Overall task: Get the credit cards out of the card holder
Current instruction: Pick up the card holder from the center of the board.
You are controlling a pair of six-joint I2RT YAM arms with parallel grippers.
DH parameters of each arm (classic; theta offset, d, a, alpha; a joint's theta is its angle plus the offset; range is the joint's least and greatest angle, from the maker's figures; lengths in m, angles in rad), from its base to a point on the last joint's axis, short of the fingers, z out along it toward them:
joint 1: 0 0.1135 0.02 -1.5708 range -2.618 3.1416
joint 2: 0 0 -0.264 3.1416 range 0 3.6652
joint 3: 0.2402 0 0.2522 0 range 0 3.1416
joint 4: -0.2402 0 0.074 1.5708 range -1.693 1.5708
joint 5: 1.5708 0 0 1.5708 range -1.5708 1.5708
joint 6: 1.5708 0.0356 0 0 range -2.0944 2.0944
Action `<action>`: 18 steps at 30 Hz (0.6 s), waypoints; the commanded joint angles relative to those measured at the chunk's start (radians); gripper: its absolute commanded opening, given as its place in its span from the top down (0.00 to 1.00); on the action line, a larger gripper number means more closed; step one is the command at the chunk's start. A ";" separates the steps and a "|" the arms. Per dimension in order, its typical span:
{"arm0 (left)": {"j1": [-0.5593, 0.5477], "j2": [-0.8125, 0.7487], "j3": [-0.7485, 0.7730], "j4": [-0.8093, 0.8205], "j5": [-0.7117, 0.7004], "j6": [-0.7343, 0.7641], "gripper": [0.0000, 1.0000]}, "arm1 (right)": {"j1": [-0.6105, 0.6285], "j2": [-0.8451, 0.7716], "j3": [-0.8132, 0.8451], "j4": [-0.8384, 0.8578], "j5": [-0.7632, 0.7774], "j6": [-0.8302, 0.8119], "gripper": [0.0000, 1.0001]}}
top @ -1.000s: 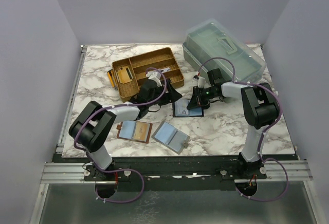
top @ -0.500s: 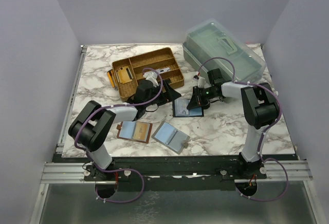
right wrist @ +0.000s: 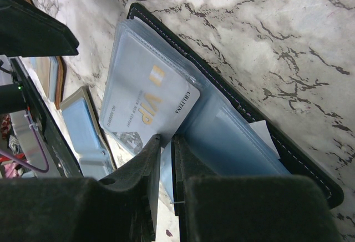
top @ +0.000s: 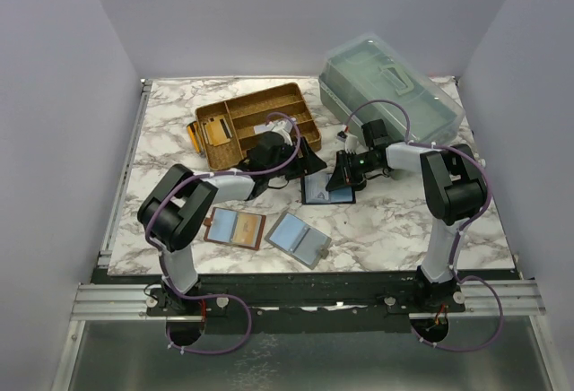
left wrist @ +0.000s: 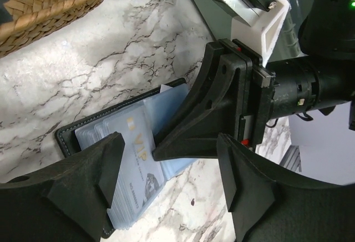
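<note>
The black card holder [top: 319,195] lies open on the marble, blue-grey pockets up [right wrist: 233,136]. Several pale credit cards stick out of one pocket, the top one printed VIP [right wrist: 147,103] [left wrist: 130,150]. My right gripper [right wrist: 166,147] [top: 339,178] is shut on the thin edge of a pocket in the holder's middle. My left gripper [left wrist: 172,175] [top: 305,162] is open, low over the holder's edge [left wrist: 69,136]. One of its fingers [left wrist: 105,170] hangs over the protruding cards, the other finger [left wrist: 238,181] over bare marble. The right gripper's fingers [left wrist: 205,120] are just ahead of it.
A wicker tray [top: 256,122] with gold-tan cards [top: 213,129] stands behind the left arm. A clear lidded box [top: 390,86] sits at the back right. A brown holder [top: 235,228] and a grey holder [top: 298,238] lie open near the front edge.
My left gripper has moved right, away from the tray and up to the card holder beside the right gripper. The right arm and holder have not moved.
</note>
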 commanded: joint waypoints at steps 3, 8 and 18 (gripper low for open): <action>-0.027 0.060 0.076 -0.093 -0.051 0.052 0.30 | -0.002 0.069 -0.007 -0.025 0.099 -0.035 0.83; -0.036 0.080 0.104 -0.156 -0.100 0.085 0.30 | -0.002 0.069 -0.006 -0.027 0.097 -0.035 0.83; -0.037 0.070 0.116 -0.219 -0.144 0.132 0.29 | -0.002 0.069 -0.006 -0.027 0.097 -0.037 0.83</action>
